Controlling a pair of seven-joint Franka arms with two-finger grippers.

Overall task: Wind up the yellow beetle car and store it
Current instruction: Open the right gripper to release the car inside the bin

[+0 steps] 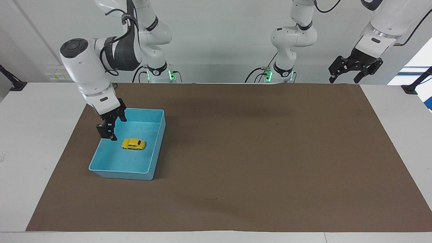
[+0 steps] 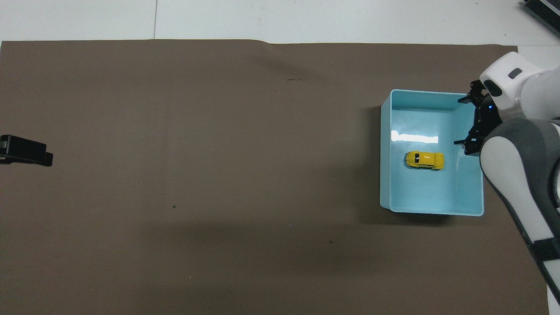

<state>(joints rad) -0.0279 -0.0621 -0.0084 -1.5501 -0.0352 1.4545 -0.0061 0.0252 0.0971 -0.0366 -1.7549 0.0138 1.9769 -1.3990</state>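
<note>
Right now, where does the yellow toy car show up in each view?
Facing view: the yellow toy car lies in the blue bin, toward the right arm's end of the table, in the picture's left half.
Overhead view: the car lies in the same bin, in the picture's right half.
Shared landmark: the blue bin on the brown mat.
</note>
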